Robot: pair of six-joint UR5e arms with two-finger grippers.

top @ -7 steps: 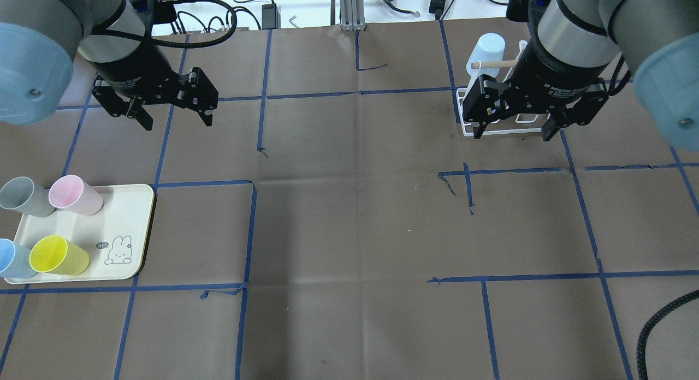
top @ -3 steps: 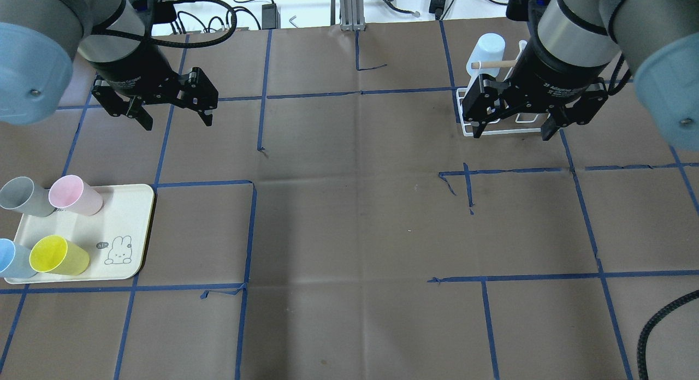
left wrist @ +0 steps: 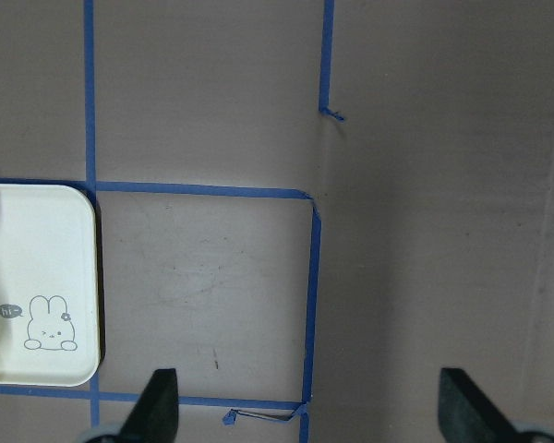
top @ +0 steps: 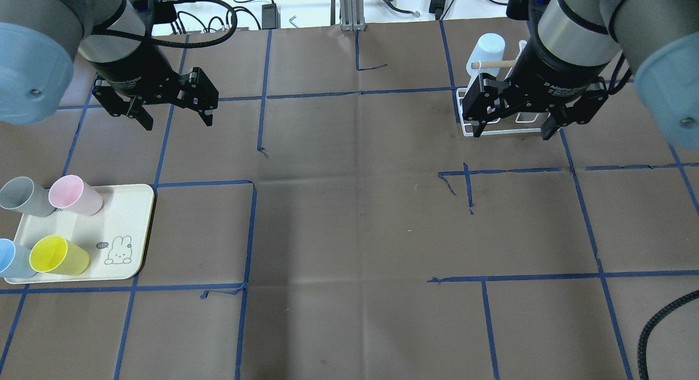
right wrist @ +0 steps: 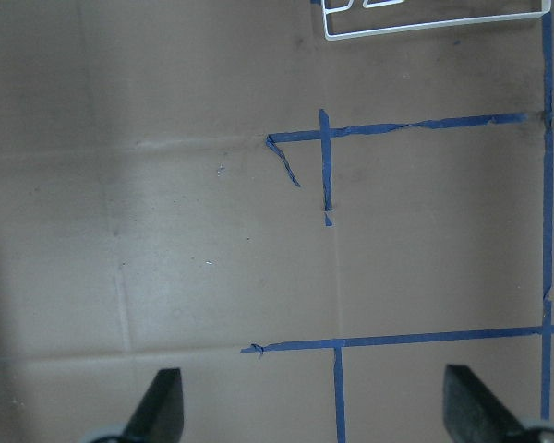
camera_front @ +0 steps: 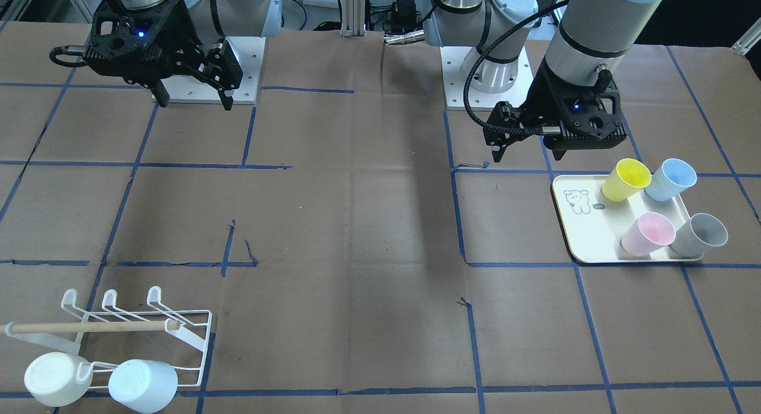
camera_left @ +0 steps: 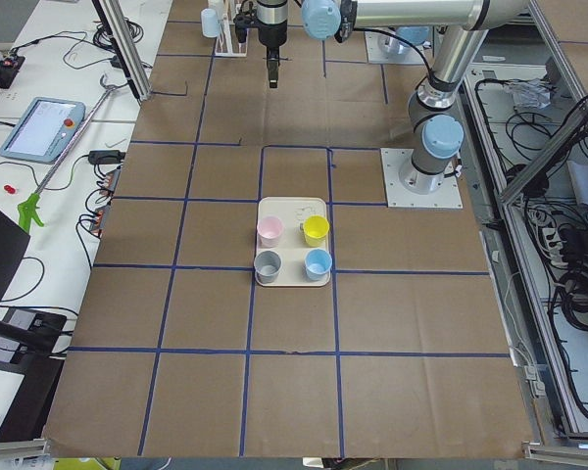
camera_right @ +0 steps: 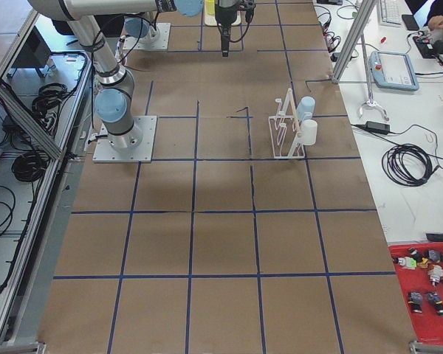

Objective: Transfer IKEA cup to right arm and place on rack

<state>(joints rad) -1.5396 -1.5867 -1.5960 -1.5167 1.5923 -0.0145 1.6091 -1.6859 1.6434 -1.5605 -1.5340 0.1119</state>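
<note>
While left pincer (top: 178, 123) and right pincer (top: 511, 134) hang spread, empty | cups (top: 75, 194) crowd tray (top: 128, 216) left of left pincer | risk: descending finger topples neighbour cup

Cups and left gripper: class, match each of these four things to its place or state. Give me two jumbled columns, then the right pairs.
Column A
1. yellow cup
2. grey cup
3. white cup
4. left gripper

Column B
a. on the rack
b. open, holding nothing
c. on the tray, beside the rabbit drawing
d. on the tray, at the corner farthest from that drawing

Pairs: 1-c, 2-d, 3-a, 4-b
</note>
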